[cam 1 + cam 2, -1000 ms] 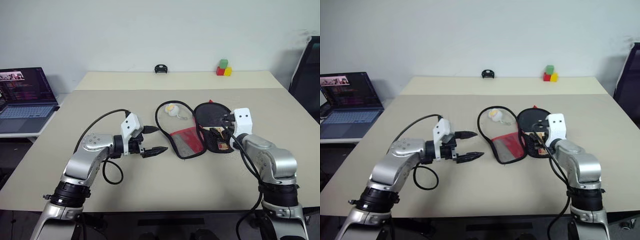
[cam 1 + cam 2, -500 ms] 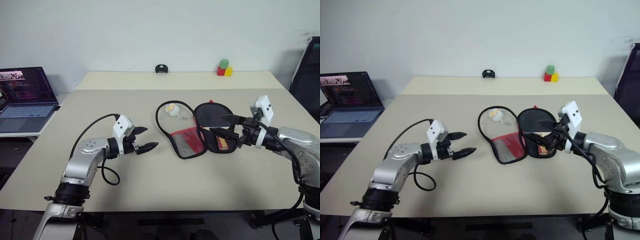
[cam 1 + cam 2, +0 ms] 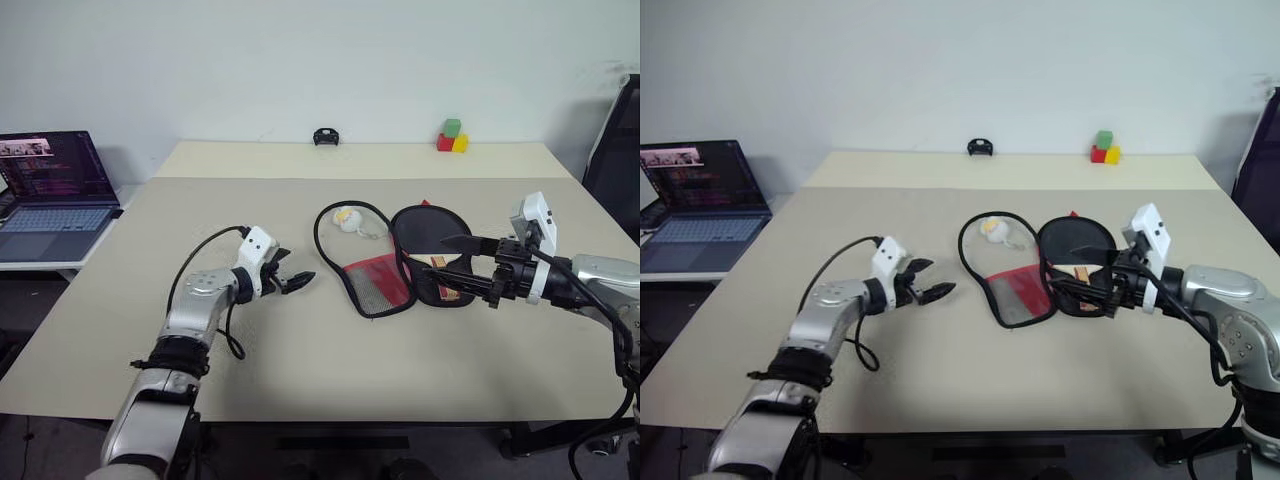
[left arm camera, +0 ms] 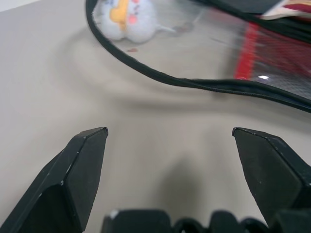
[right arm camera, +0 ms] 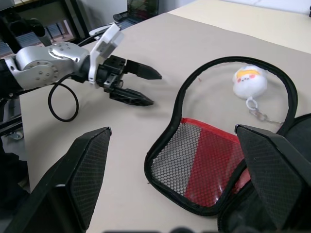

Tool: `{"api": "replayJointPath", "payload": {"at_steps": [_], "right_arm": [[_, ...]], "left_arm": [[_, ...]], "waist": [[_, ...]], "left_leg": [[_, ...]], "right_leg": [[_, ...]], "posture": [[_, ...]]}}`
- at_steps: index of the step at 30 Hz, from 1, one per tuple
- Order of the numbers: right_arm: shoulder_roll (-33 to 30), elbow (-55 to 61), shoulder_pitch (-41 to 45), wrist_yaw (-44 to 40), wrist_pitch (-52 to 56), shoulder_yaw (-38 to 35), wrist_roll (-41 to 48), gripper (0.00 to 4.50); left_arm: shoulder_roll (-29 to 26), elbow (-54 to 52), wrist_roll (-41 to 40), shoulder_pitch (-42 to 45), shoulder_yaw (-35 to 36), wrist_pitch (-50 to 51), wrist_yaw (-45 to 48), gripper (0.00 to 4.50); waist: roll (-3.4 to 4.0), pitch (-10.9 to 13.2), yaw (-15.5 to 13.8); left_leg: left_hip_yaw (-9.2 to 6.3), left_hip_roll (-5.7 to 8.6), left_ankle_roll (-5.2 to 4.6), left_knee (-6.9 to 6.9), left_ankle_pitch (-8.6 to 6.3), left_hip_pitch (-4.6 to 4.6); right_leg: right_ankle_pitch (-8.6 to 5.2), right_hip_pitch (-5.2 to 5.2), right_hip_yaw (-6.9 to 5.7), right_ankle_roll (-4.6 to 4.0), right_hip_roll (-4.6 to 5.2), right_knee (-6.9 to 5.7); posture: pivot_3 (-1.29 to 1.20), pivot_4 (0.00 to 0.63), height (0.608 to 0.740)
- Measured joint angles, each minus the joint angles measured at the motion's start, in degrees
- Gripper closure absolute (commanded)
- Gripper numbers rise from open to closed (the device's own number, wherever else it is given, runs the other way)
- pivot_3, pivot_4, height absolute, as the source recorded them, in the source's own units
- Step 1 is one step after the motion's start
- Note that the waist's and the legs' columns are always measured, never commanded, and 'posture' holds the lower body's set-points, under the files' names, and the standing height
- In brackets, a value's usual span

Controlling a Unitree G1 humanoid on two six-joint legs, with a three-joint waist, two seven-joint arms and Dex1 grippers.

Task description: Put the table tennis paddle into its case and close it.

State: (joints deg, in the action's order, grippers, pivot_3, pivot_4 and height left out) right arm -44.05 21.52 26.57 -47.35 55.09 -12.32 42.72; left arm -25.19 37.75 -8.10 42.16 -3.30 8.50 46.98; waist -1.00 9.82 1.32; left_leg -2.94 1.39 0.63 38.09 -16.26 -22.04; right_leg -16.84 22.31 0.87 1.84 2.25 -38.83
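**Case lying open on table, paddle in it, both grippers empty**

Large beige table (image 3: pixel 330 350) carries everything. Open dark laptop (image 3: pixel 55 195) sits on a lower side surface off the table's left edge.

Paddle-shaped soft zip case (image 3: pixel 380 280), lying unzipped and spread flat mid-table: mesh-and-red flap on the left, black half on the right. Flat table tennis paddle with round black rubber face (image 3: pixel 428 235) lies on the black half, its short wooden handle (image 3: pixel 446 283) pointing toward the robot.

Left gripper (image 3: pixel 292 282) hovers low over the table, left of the case and apart from it, fingers spread wide, nothing held. Right gripper (image 3: pixel 452 260) is above the paddle side of the case, fingers wide apart, empty; contact with the paddle can't be told.

Small white-yellow plush charm (image 3: pixel 345 219) on a chain lies inside the clear flap's loop. Green, red and yellow blocks (image 3: pixel 451 137) and a small black object (image 3: pixel 323 136) sit at the far edge.
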Motion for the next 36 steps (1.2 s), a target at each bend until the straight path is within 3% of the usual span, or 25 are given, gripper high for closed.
{"api": "replayJointPath", "payload": {"at_steps": [10,14,25,29,36], "right_arm": [[-0.01,0.03,-0.55,1.51,-0.7,0.02,0.09,0.03],[-0.01,0.06,-0.68,2.45,-0.72,0.01,0.1,0.03],[-0.23,1.46,-2.81,5.22,-0.71,-2.22,0.31,0.03],[-1.17,3.44,-4.22,7.65,-0.47,-4.98,1.0,0.03],[-1.73,5.9,-7.75,12.78,0.83,-9.28,1.37,0.03]], "left_arm": [[7.08,23.25,5.24,11.03,-0.37,-9.22,-5.19,0.0],[9.86,27.96,6.04,14.02,-0.22,-10.92,-6.28,0.0],[16.91,30.3,5.61,23.48,1.58,-12.71,-3.08,0.0],[22.69,30.94,4.06,29.35,3.74,-12.74,-2.62,0.0],[30.21,36.51,4.02,35.83,6.12,-13.25,-10.34,0.0]], "waist": [[-0.21,0.12,-0.03],[-0.29,0.17,-0.11],[-0.47,0.28,-0.58],[-0.47,0.28,-1.25],[-0.48,0.28,-0.99]], "left_leg": [[0.0,0.0,0.0,0.01,0.0,-0.05],[0.0,0.02,0.0,0.02,0.0,-0.07],[-0.02,0.03,0.01,0.07,0.0,-0.22],[-0.05,0.05,0.01,0.15,0.01,-0.5],[0.2,0.03,0.01,0.2,0.02,-0.77]], "right_leg": [[0.0,0.02,-0.03,0.0,0.0,0.02],[0.0,0.02,-0.04,0.0,0.01,0.02],[0.0,0.08,-0.07,0.01,0.01,0.03],[0.0,0.32,-0.11,0.01,0.0,0.0],[0.0,0.83,-0.01,0.01,-0.04,-0.25]], "posture": [[0.0,0.15,0.74],[0.0,0.15,0.74],[0.0,0.15,0.74],[0.0,0.15,0.74],[0.0,0.15,0.74]]}}
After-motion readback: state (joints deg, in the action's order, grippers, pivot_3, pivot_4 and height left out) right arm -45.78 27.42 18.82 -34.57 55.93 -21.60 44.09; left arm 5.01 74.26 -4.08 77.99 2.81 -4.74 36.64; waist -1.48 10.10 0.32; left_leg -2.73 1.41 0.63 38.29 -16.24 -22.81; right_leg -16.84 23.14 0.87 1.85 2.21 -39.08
